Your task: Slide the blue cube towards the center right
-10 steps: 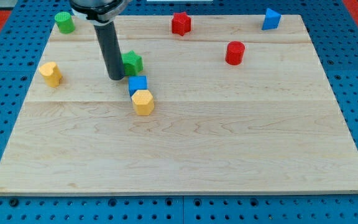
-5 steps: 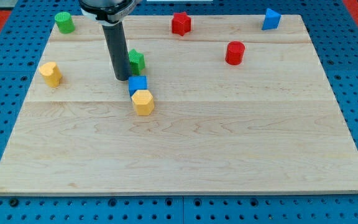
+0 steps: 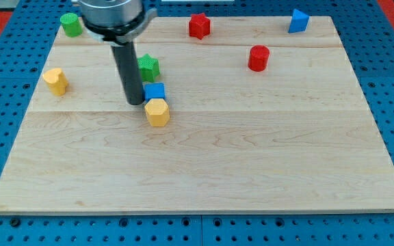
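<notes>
Pale, fine-grained wooden board [image 3: 252,157], made of glued planks with visible seams, resting on a blue perforated metal table [image 3: 388,225] whose holes show on all sides. Near the board's middle-left, a small glossy blue plastic cube [image 3: 155,91], partly covered at its lower edge by a yellow faceted plastic block [image 3: 157,112] touching it at six o'clock. At nine o'clock of the blue cube, pressed against or just beside its left face, my tip [image 3: 135,102], the lower end of a straight matte dark rod; true contact hard to judge. No claw on this rod, so nothing clenched or grasped. Rod's upper part widening into a grey collar, cut off by the view's top.

At eleven o'clock of the blue cube, a green star-shaped plastic block [image 3: 148,67], its left points hidden behind the rod. Far at nine o'clock, a yellow rounded plastic block [image 3: 55,80]. Toward the view's top left, a green plastic cylinder [image 3: 70,24], close to the collar. At one o'clock, a red star-shaped plastic block [image 3: 199,25]; at two o'clock, a red plastic cylinder [image 3: 258,58]; in the top right corner, a blue angular plastic block [image 3: 297,20], exact shape unclear.
</notes>
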You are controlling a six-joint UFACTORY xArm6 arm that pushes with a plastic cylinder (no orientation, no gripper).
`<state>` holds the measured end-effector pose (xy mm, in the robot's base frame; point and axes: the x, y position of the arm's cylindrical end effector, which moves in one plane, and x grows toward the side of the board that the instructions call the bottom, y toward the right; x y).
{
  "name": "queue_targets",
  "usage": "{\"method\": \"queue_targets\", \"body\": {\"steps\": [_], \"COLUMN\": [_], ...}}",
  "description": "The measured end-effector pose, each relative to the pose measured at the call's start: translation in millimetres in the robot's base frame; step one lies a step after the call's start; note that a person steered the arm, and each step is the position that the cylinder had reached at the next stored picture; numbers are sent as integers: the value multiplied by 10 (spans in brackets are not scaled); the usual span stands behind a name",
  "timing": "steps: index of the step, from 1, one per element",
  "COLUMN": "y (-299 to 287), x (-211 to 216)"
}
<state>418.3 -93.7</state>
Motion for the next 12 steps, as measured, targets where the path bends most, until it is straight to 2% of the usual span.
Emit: {"method": "queue_targets", "body": {"steps": [2, 3, 5, 12], "y": [732, 848, 845, 961], "x": [0, 0, -15, -518]}}
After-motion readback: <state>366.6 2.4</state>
